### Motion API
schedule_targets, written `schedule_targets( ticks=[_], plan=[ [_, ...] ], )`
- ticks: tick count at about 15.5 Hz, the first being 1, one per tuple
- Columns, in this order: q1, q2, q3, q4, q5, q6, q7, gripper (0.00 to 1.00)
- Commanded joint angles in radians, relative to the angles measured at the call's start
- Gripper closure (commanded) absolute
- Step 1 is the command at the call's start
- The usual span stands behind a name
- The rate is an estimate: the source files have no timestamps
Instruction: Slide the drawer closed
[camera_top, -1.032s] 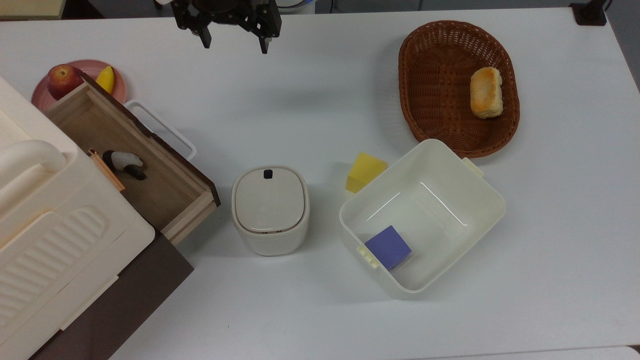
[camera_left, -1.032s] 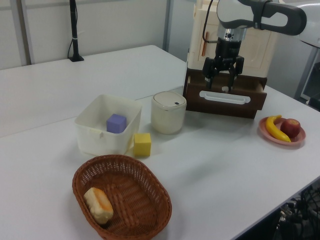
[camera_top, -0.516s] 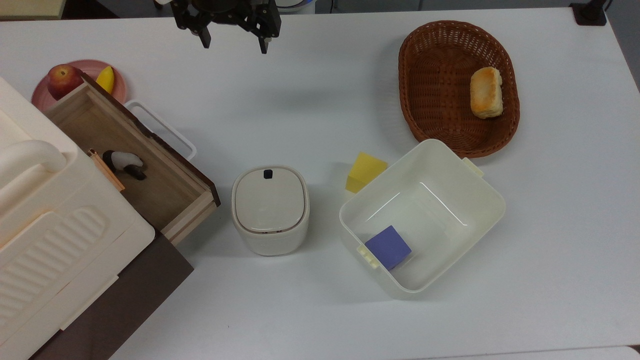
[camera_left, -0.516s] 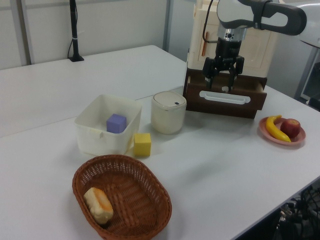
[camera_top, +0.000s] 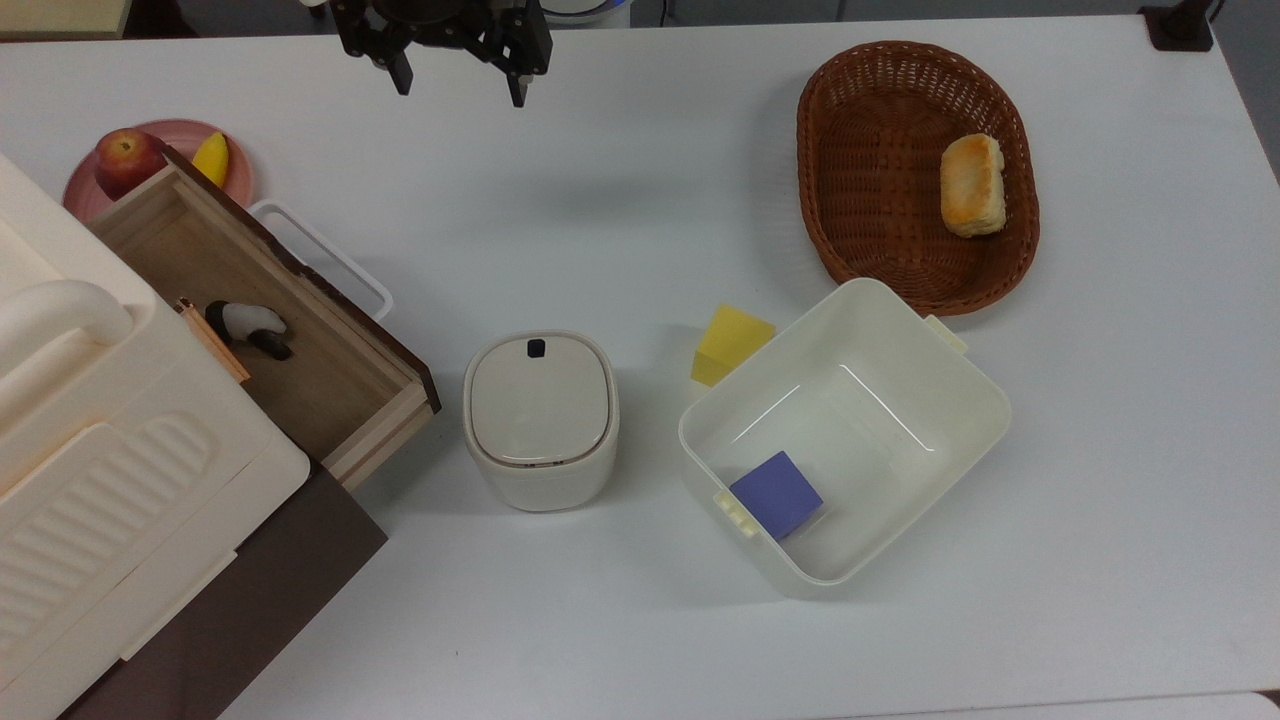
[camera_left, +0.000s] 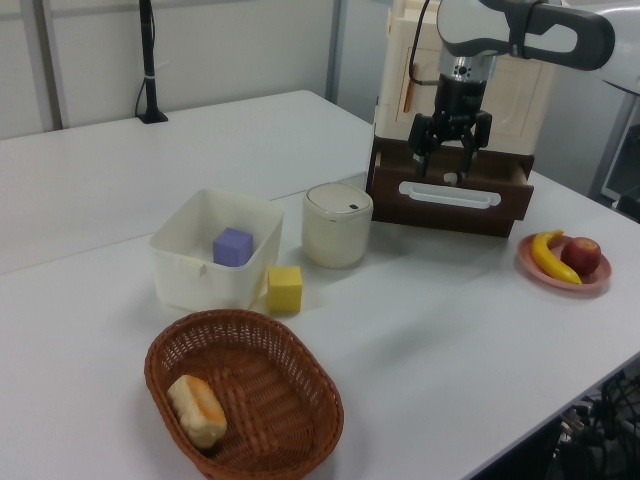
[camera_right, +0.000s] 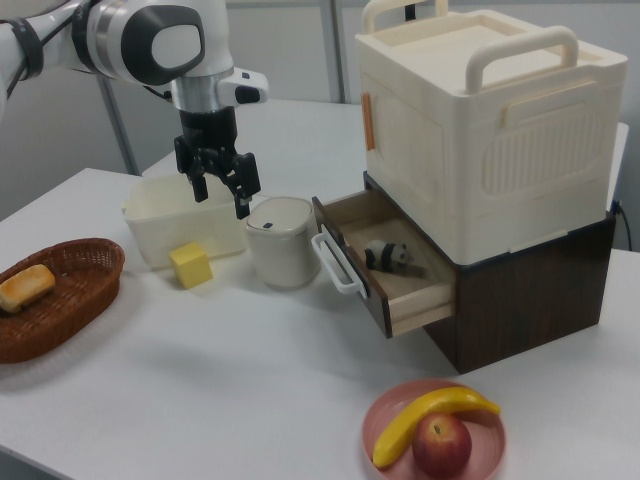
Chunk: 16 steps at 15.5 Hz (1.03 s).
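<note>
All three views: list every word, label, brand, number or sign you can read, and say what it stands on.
None: no readable text, number or brand anywhere.
The lidded white canister: a small dark square mark on the lid, no lettering.
The cream cabinet, the drawer, the cream tub, the basket and the pink plate: plain surfaces.
The arm and gripper: no legible marking.

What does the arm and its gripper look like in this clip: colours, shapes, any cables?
The arm has glossy white rounded shells with dark grey joint covers and a silvery wrist section. The gripper is black, with two slim fingers. A thin dark cable runs beside the wrist in the left view.
</note>
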Motion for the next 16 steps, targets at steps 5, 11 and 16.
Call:
schedule_targets(
  ticks=[5,11,16],
  plan=[
    [0.005,-0.009,-0.003,-0.020,0.005,-0.011,0.007,0.65],
    [0.004,0.055,-0.003,-0.030,0.008,0.035,0.298,1.00],
    [-0.050,0.084,-0.003,-0.095,-0.005,0.145,0.358,1.00]
  ],
)
